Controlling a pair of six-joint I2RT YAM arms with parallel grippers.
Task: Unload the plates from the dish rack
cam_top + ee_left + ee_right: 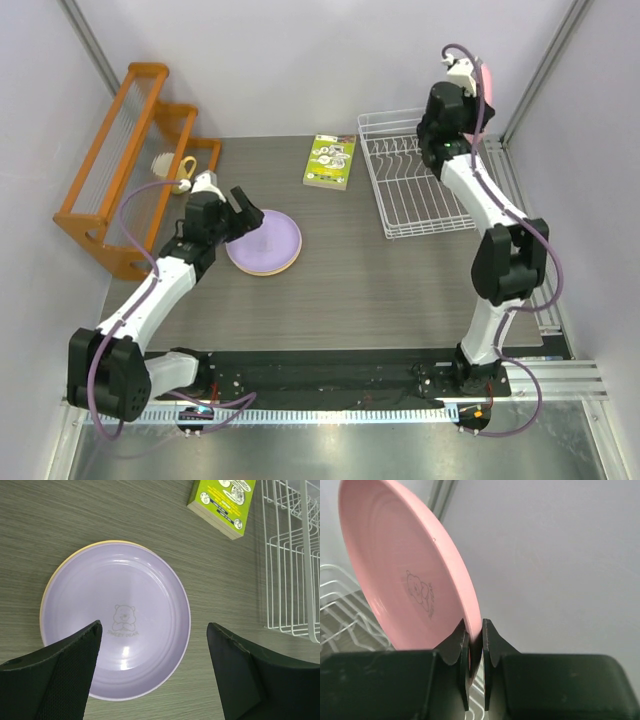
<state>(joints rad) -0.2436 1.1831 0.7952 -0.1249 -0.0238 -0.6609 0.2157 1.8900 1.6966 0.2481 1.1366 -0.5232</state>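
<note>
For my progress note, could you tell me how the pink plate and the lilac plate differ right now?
The pink plate is pinched by its rim in the right gripper, on edge; the lilac plate lies flat and free on a yellow plate. Both are round with a bear print.

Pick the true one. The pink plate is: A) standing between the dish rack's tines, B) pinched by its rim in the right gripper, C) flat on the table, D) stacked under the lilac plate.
B: the right wrist view shows the right gripper with its jaws closed on the rim of the pink plate, which it holds on edge.
</note>
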